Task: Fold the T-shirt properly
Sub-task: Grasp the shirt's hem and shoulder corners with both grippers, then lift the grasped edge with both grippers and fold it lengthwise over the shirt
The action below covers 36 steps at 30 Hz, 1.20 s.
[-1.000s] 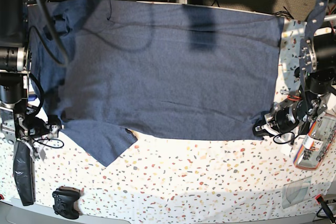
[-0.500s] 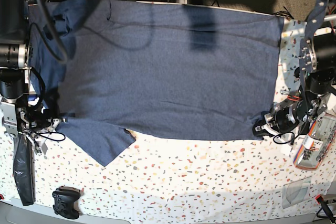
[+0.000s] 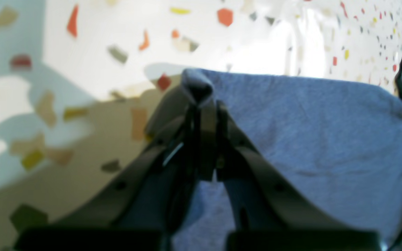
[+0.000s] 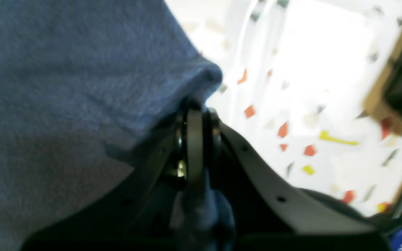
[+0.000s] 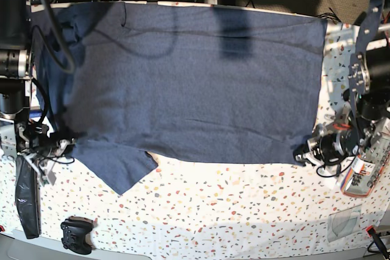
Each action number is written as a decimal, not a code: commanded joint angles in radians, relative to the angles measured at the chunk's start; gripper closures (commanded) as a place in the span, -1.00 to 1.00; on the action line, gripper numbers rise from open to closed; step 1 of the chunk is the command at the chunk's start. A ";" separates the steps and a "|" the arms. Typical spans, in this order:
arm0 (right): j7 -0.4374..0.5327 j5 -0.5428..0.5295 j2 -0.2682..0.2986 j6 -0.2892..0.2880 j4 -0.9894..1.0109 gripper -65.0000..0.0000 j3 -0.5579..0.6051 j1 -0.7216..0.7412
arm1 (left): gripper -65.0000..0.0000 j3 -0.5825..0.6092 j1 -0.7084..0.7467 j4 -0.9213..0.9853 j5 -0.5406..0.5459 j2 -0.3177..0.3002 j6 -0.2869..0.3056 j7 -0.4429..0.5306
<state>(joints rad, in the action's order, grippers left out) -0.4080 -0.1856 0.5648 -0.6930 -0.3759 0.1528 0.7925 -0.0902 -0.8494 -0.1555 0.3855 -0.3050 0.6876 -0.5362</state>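
We have the T-shirt (image 5: 195, 83) spread flat and plain side up across the speckled bench (image 5: 244, 211), its far edge along the back and its near edge facing us, with one sleeve (image 5: 116, 162) jutting toward the near side. The step in hand looks like a grasp for straightening the shirt: both near corners are pinched. In the left wrist view, the left tool (image 3: 202, 104) is clenched on a nub of blue cloth at the hem corner; in the right wrist view, the right tool (image 4: 195, 108) is clamped on the fabric edge by the sleeve. The next move, we judge, calls for keeping both corners low, drawing them evenly a little toward the near side to straighten the shirt, and then letting go. Uneven height or pace would likely skew the cloth.
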 commanded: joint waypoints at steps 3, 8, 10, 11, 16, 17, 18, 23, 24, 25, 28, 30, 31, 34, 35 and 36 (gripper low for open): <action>-0.003 -0.055 0.045 -0.005 -0.056 1.00 -0.002 0.037 | 1.00 -0.001 -0.055 -0.029 0.055 -0.011 0.011 -0.023; -0.035 -0.150 0.097 -0.005 -0.092 1.00 -0.002 0.035 | 1.00 -0.001 -0.046 -0.071 0.140 -0.005 0.011 -0.119; -0.035 -0.180 0.117 -0.005 -0.092 1.00 -0.002 0.035 | 1.00 -0.001 -0.043 -0.096 0.177 0.002 0.011 -0.158; -0.034 -0.194 0.126 -0.005 -0.092 1.00 -0.002 0.035 | 1.00 -0.001 -0.043 -0.110 0.188 0.009 0.011 -0.171; -0.023 -0.193 0.148 -0.005 -0.095 1.00 -0.002 0.035 | 1.00 -0.001 -0.042 -0.180 0.195 0.052 0.011 -0.177; -0.021 -0.193 0.150 -0.005 -0.097 1.00 -0.002 0.035 | 1.00 -0.001 -0.042 -0.193 0.195 0.059 0.011 -0.173; -0.018 -0.193 0.150 -0.005 -0.097 1.00 -0.002 0.035 | 1.00 -0.001 -0.042 -0.206 0.195 0.063 0.011 -0.165; -0.017 -0.237 0.150 -0.005 -0.112 1.00 -0.002 0.035 | 1.00 -0.001 0.005 -0.325 0.162 0.066 0.011 -0.074; -0.017 -0.246 0.149 -0.005 -0.119 1.00 -0.002 0.035 | 1.00 -0.001 0.022 -0.360 0.137 0.066 0.011 -0.059; -0.018 -0.250 0.149 -0.005 -0.127 1.00 -0.002 0.035 | 1.00 -0.001 0.042 -0.400 0.110 0.066 0.011 -0.045; -0.033 -0.266 0.151 -0.005 -0.156 1.00 -0.002 0.035 | 1.00 -0.001 0.114 -0.523 0.087 0.060 0.011 -0.039; -0.058 -0.272 0.150 -0.005 -0.175 1.00 -0.002 0.035 | 1.00 -0.001 0.175 -0.612 0.100 0.051 0.011 -0.038; -0.066 -0.272 0.150 -0.005 -0.182 1.00 -0.002 0.031 | 1.00 -0.001 0.209 -0.658 0.115 0.044 0.011 -0.038; -0.063 -0.317 0.166 -0.005 -0.229 1.00 -0.002 -0.023 | 1.00 -0.001 0.322 -0.802 0.157 0.017 0.011 -0.038; -0.059 -0.360 0.178 -0.005 -0.257 1.00 -0.002 -0.055 | 1.00 -0.002 0.361 -0.850 0.158 0.006 0.009 -0.035; -0.056 -0.404 0.192 -0.005 -0.290 1.00 -0.002 -0.093 | 1.00 -0.003 0.400 -0.896 0.158 -0.003 -0.015 -0.032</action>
<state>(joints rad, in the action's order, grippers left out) -0.4824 -0.5842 0.7284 -0.6941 -0.6571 0.1585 0.6697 -0.0887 -0.4129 -1.0370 0.5209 -0.2970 0.6613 -0.5999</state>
